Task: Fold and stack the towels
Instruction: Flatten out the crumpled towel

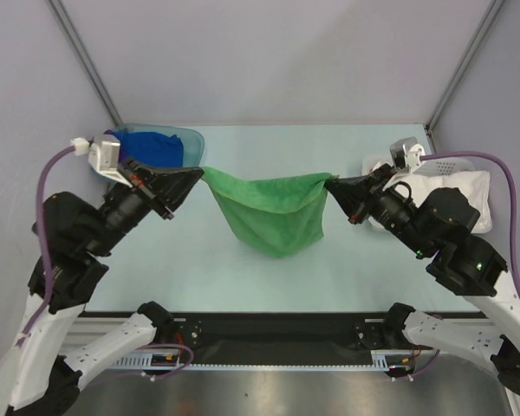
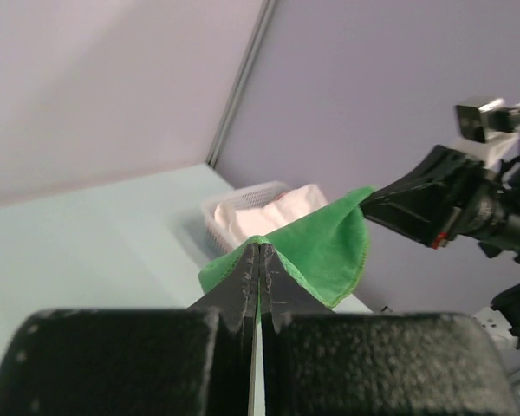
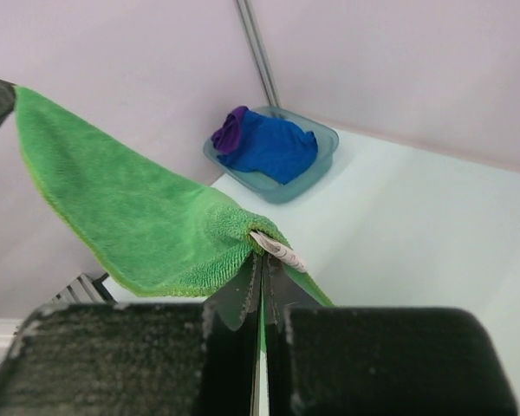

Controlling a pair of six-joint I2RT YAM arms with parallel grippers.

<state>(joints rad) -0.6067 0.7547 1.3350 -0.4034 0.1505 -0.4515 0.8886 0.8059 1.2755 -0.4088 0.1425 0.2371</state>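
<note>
The fuzzy green cloth towel (image 1: 273, 212) hangs in the air above the pale desk (image 1: 182, 277), stretched between the two tools. The left tool (image 1: 199, 176) is closed tight on the towel's left top corner, its jaws pressed together with green cloth pinched between them. The right tool (image 1: 331, 184) is likewise clamped on the right top corner, where a small white label (image 3: 282, 250) pokes out beside the jaws. Between the two grips the top edge sags a little, and the doubled cloth droops into a rounded pouch clear of the desk. At the far left a translucent teal plastic tub (image 1: 193, 139) holds the crumpled royal blue towel (image 1: 152, 146) and the dark purple towel (image 3: 234, 128). At the far right stands a white slotted plastic basket (image 1: 451, 165).
</note>
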